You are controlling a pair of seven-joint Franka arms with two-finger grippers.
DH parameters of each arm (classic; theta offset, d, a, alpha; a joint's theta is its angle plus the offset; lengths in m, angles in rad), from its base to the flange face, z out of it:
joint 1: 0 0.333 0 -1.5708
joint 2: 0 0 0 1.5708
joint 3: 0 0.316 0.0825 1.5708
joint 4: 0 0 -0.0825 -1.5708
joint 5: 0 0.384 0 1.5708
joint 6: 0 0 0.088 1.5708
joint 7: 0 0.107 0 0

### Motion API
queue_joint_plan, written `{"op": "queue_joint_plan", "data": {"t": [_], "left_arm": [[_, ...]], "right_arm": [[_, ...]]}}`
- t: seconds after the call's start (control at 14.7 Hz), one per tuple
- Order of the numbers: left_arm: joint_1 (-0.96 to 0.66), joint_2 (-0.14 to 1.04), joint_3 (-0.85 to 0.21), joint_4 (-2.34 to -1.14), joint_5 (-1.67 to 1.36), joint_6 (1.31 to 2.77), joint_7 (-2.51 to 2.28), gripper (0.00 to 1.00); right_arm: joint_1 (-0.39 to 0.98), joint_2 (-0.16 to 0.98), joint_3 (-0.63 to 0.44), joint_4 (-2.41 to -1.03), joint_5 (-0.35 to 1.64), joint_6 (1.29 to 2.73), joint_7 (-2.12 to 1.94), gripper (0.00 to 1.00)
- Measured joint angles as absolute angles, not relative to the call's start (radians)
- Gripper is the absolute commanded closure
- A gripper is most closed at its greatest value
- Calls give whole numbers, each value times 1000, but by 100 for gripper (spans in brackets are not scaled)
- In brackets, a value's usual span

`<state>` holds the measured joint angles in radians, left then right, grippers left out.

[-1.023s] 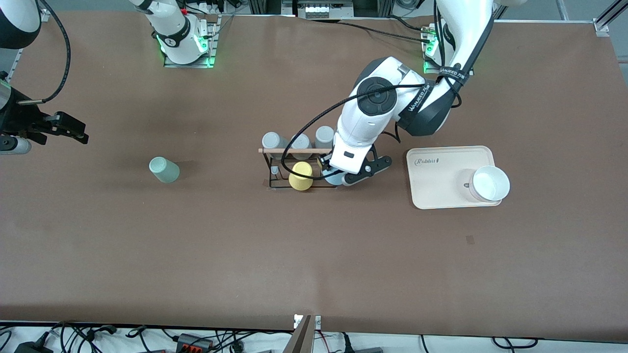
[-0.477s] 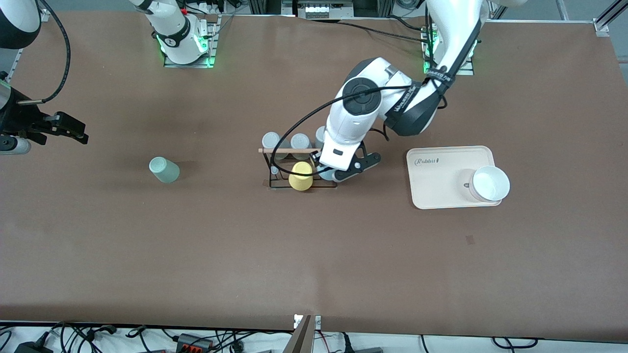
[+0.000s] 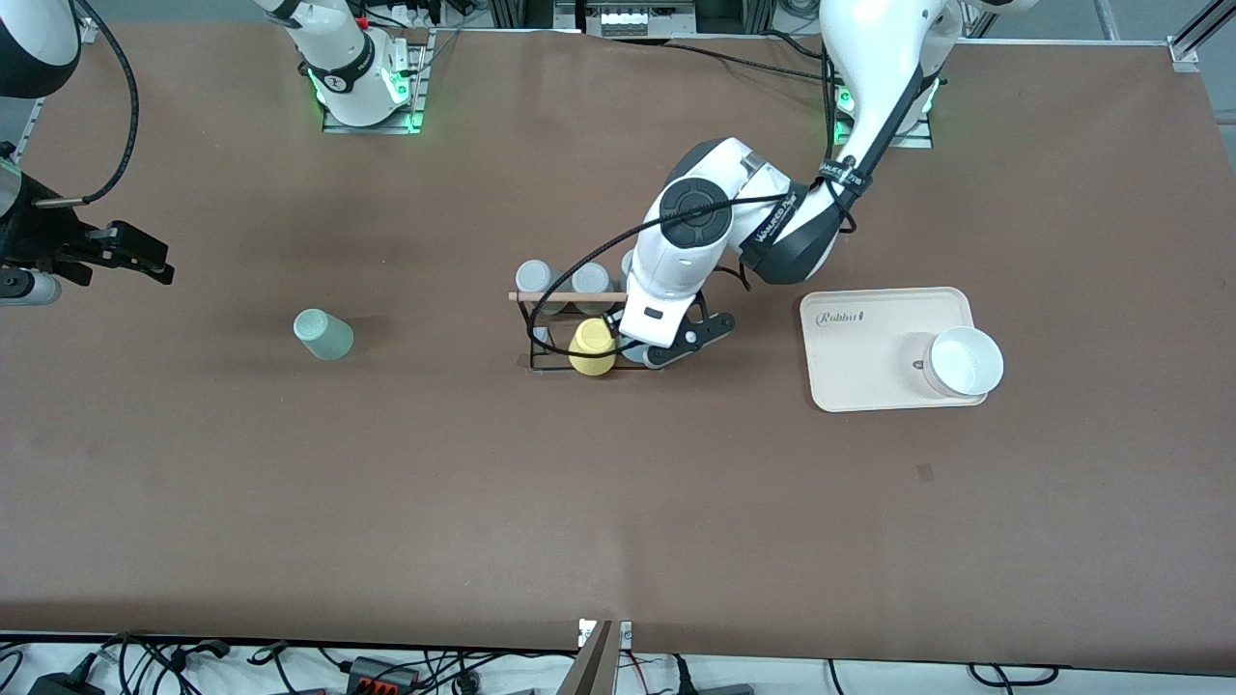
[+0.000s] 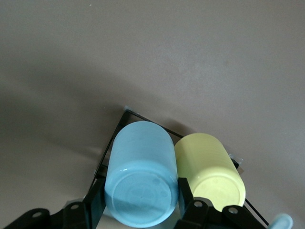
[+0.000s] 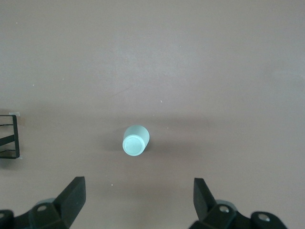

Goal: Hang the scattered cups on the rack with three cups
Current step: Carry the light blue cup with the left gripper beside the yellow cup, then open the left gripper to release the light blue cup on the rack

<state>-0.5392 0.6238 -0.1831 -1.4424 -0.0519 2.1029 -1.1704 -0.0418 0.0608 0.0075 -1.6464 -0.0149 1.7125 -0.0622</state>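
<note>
My left gripper [image 3: 639, 349] is shut on the light blue cup [image 4: 140, 176] and holds it over the black wire rack [image 3: 533, 349], right beside the yellow cup [image 3: 592, 347] on the rack. In the left wrist view the blue cup sits between the fingers [image 4: 184, 191], close against the yellow cup [image 4: 209, 171], with rack wire [image 4: 108, 153] under it. The arm hides most of the blue cup in the front view. The mint green cup [image 3: 323, 334] stands alone on the table toward the right arm's end. My right gripper [image 3: 126, 253] is open and empty, up over that end, with the mint cup [image 5: 135, 141] in its view.
Three grey cups [image 3: 534, 276] stand by the rack's wooden rod [image 3: 560, 297], on the side farther from the front camera. A cream tray [image 3: 869, 381] with a white mug [image 3: 966, 360] lies toward the left arm's end. A rack corner [image 5: 10, 136] shows in the right wrist view.
My left arm has carried the blue cup toward the right arm's end, from beside the rack to over it, close to the yellow cup. The right arm has not moved.
</note>
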Motion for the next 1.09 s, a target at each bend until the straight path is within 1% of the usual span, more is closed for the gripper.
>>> {"op": "queue_joint_plan", "data": {"t": [0.27, 0.34, 0.41, 0.48, 0.55, 0.61, 0.68, 0.89, 1.09], "left_arm": [[-539, 640, -181, -1442, -43, 2109, -1170, 57], [-539, 643, -181, -1442, -42, 2109, -1170, 55], [-539, 647, -180, -1442, -42, 2110, -1170, 48], [-539, 649, -180, -1442, -42, 2110, -1170, 36], [-539, 651, -180, -1442, -42, 2111, -1170, 26], [-539, 651, -180, -1442, -42, 2112, -1170, 18], [-539, 651, -179, -1442, -42, 2112, -1170, 15], [-535, 650, -174, -1434, -42, 2112, -1170, 11], [-525, 631, -164, -1416, -42, 2104, -1171, 11]], "right_arm": [[-42, 61, 8, -1646, -15, 1715, -62, 0], [-42, 61, 8, -1646, -15, 1715, -62, 0], [-42, 61, 8, -1646, -15, 1715, -62, 0], [-42, 61, 8, -1646, -15, 1716, -62, 0], [-42, 62, 8, -1646, -15, 1716, -62, 0], [-42, 62, 8, -1646, -15, 1716, -62, 0], [-42, 62, 8, -1647, -15, 1716, -62, 0], [-43, 62, 8, -1647, -15, 1716, -62, 0], [-44, 65, 8, -1647, -15, 1716, -62, 0]]}}
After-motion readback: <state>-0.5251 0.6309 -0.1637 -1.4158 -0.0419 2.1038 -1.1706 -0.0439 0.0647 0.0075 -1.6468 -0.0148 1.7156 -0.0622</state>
